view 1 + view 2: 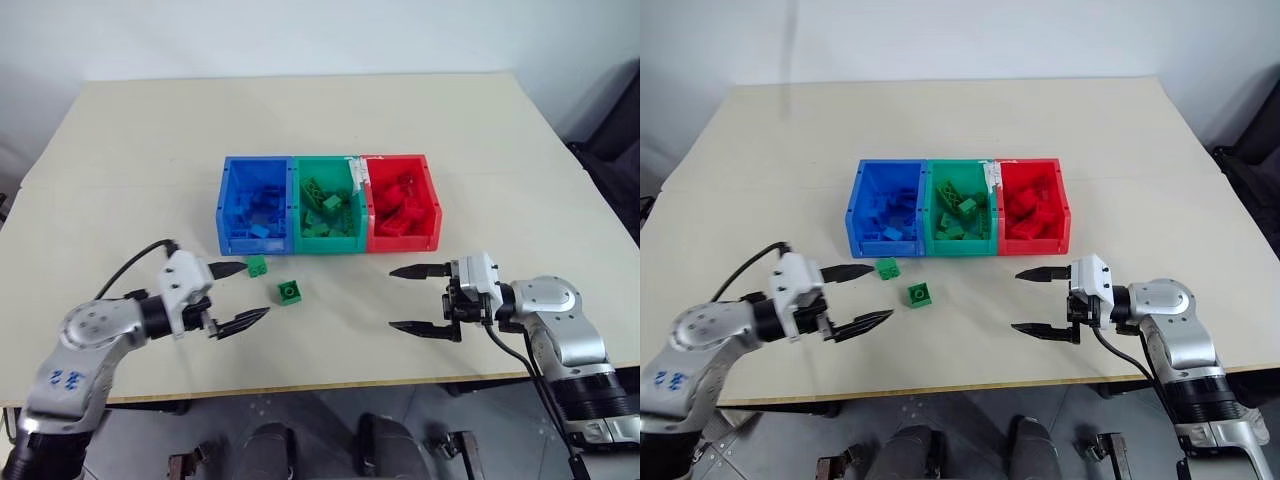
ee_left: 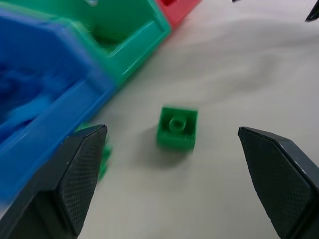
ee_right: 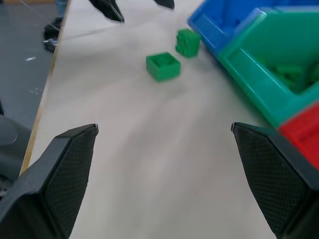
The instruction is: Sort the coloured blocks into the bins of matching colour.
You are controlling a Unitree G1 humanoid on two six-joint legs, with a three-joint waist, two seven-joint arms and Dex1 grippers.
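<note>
Three joined bins stand mid-table: blue (image 1: 232,243), green (image 1: 330,243) and red (image 1: 432,232), each holding several blocks of its own colour. Two green blocks lie loose on the table in front of the blue and green bins: one (image 1: 257,265) close to the blue bin's front wall, the other (image 1: 290,291) a little nearer me. My left gripper (image 1: 237,295) is open just left of these two blocks, holding nothing. My right gripper (image 1: 417,298) is open in front of the red bin, pointing left, also without a block.
The beige table (image 1: 130,160) stretches wide around the bins. Its front edge (image 1: 330,385) runs just below both grippers. A dark chair (image 1: 615,140) stands past the table's right side.
</note>
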